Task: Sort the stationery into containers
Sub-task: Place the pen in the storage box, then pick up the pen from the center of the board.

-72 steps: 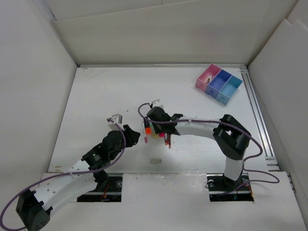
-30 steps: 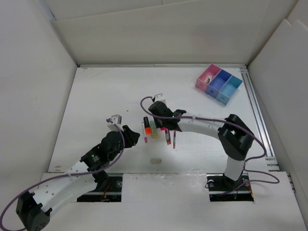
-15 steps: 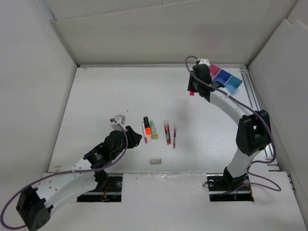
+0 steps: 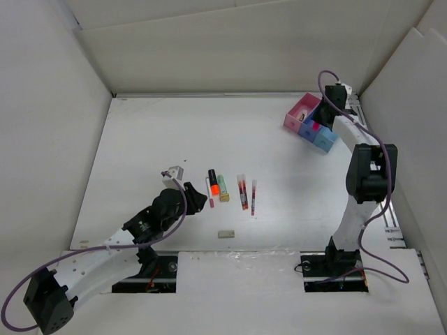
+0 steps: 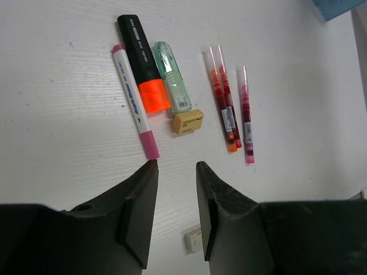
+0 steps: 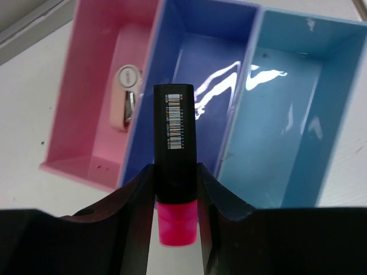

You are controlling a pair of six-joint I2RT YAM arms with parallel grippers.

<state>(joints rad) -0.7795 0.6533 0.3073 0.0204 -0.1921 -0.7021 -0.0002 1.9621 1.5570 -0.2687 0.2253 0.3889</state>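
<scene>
Pink-ended black plastic marker [image 6: 175, 132] is clamped in the right gripper [image 6: 175, 172], black end projecting toward the dark-blue middle bin of the three-bin plastic tray [image 6: 172, 34] at the worktop's far right corner. Left gripper [image 5: 176, 166] — parted, empty — sits just short of a white pink-ended pen [image 5: 135, 103].

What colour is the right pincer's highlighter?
The highlighter is black with a pink end; best in right wrist view.

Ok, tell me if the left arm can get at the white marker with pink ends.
Probably yes. The left pincer hangs open just short of the white marker, with nothing between them; the orange highlighter close alongside may crowd one finger.
</scene>
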